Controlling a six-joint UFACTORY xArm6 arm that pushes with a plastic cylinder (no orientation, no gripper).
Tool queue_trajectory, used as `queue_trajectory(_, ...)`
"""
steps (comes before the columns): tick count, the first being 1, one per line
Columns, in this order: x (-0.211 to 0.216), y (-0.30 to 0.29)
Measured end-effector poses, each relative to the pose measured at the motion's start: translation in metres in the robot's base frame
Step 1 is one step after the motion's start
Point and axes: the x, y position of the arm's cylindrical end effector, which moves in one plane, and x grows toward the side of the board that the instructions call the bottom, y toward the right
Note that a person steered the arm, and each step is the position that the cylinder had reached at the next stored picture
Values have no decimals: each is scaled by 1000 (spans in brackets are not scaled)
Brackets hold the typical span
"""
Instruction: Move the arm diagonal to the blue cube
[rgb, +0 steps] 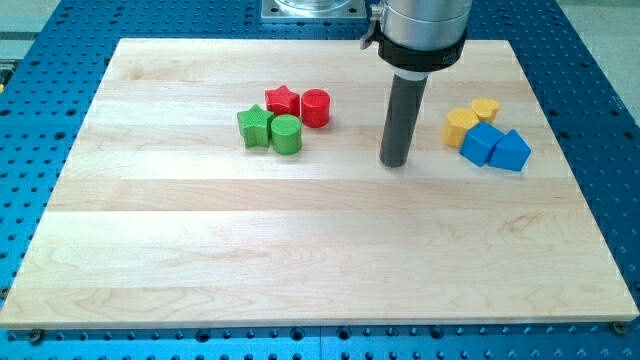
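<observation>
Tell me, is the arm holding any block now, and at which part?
Nothing is held. My tip stands alone on the board, left of the blue cube, touching no block.

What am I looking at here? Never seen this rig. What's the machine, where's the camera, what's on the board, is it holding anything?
It is a robot arm with no gripper. It ends in a straight dark rod, and my tip, the rod's lower end, slides along the wooden board to push blocks. Nothing is held.

There is one camera view, looking down at the board at an angle; its mounting is not on record.

Toward the view's left of the tip sit four blocks in a cluster: a red star, a red cylinder, a green star and a green cylinder.

Toward the view's right sit two yellow blocks, shapes hard to tell, plus the blue cube and a blue wedge-like block.

The tip stands between the clusters, touching no block, nearer the blue cube.
</observation>
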Motion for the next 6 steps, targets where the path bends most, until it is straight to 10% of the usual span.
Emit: queue_trajectory(6, 60, 36)
